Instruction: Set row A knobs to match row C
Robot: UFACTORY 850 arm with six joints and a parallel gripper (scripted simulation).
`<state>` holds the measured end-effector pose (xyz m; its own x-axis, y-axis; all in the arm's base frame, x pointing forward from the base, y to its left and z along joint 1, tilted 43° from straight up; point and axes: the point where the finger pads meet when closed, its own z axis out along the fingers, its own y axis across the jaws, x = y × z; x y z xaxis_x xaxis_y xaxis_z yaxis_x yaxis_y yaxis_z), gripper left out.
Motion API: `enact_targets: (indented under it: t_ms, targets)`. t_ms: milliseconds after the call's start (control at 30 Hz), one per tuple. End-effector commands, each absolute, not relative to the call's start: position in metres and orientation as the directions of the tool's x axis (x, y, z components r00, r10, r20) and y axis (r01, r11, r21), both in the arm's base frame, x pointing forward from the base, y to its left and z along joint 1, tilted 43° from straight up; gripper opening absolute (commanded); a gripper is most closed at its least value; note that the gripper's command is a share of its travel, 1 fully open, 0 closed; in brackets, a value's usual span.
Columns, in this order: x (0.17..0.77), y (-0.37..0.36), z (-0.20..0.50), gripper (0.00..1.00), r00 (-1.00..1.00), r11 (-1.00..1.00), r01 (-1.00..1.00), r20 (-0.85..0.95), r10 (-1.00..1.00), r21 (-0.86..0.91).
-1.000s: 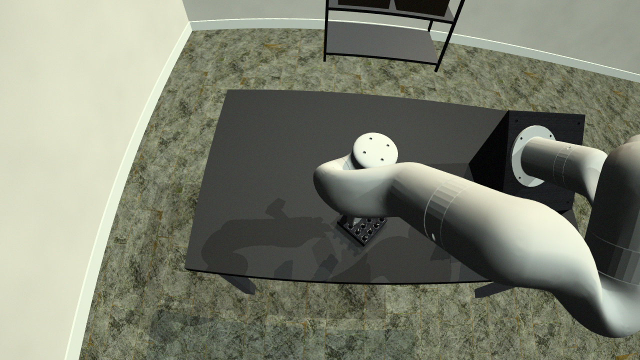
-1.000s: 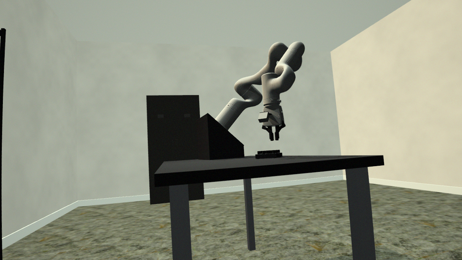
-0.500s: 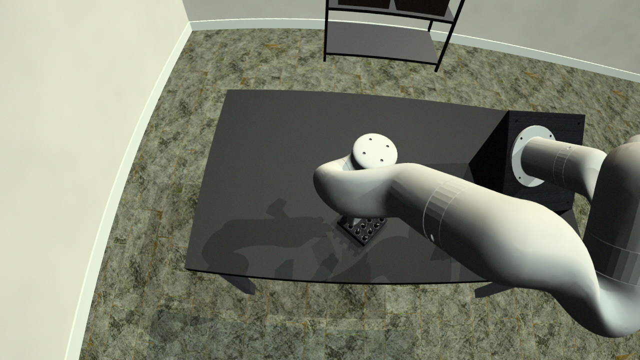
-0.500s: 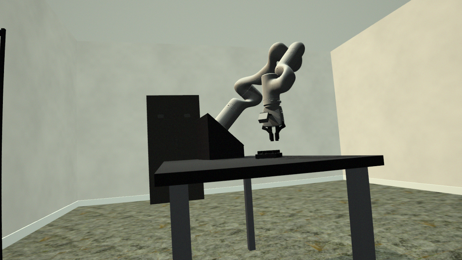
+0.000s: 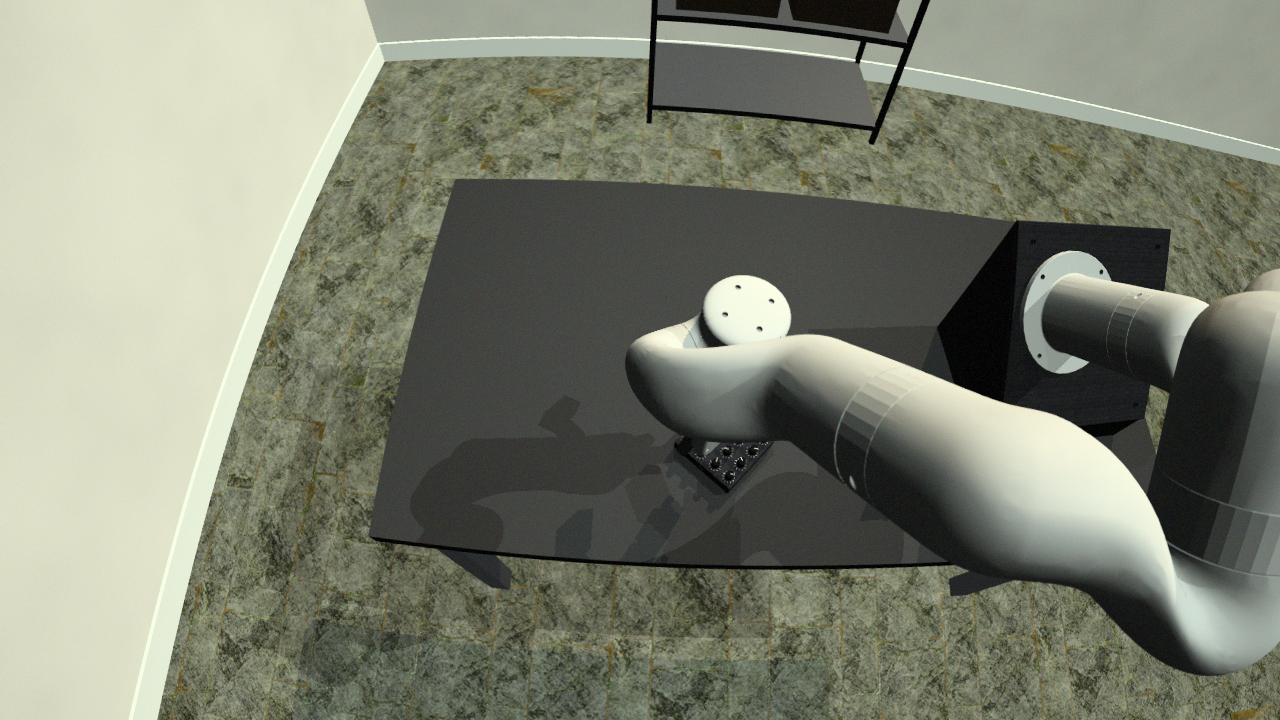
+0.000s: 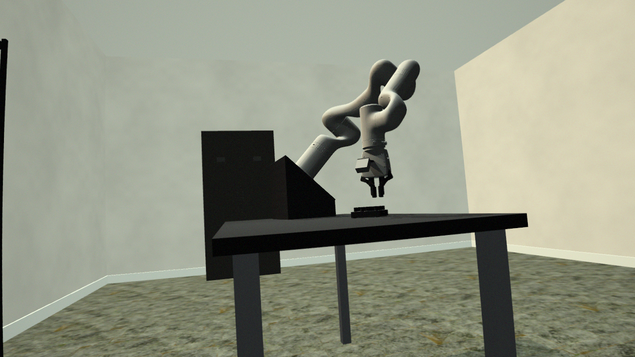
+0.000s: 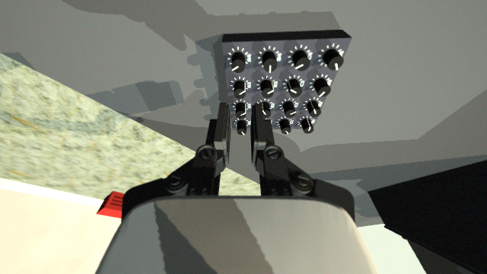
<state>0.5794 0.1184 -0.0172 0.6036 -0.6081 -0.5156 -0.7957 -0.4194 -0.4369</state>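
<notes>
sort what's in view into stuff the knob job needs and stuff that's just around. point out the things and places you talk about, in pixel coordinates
Part of the job:
- knob box (image 5: 735,471) (image 6: 369,213) (image 7: 287,35) with its knobs
- gripper (image 6: 377,195) (image 7: 240,116)
- table (image 5: 537,268) (image 6: 399,230) (image 7: 380,76) under the box

Just around:
- shelf rack (image 5: 651,76)
- red object (image 7: 112,205), partly hidden
- tall dark panel (image 6: 237,186)

And down went the gripper (image 6: 377,196) (image 7: 240,116), a small drop in the exterior view over that last second, and most of it came in the final half! Its fingertips closed in on the box (image 5: 729,488) (image 6: 369,214) (image 7: 285,36) but stayed above it. From the top, the wrist cap (image 5: 746,309) slid slightly toward the box's side of the table, and the arm's shadow (image 5: 561,416) crept nearer the box too.
</notes>
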Motion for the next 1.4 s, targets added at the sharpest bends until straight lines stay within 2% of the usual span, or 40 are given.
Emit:
enact_targets:
  t_ms: [0,1367]
  targets:
    - [0.58,0.119,-0.018,0.19,0.604,-0.419,-0.795,-0.515,-0.609,-0.438]
    - [0.583,0.137,-0.037,0.19,0.604,-0.419,-0.795,-0.515,-0.609,-0.438]
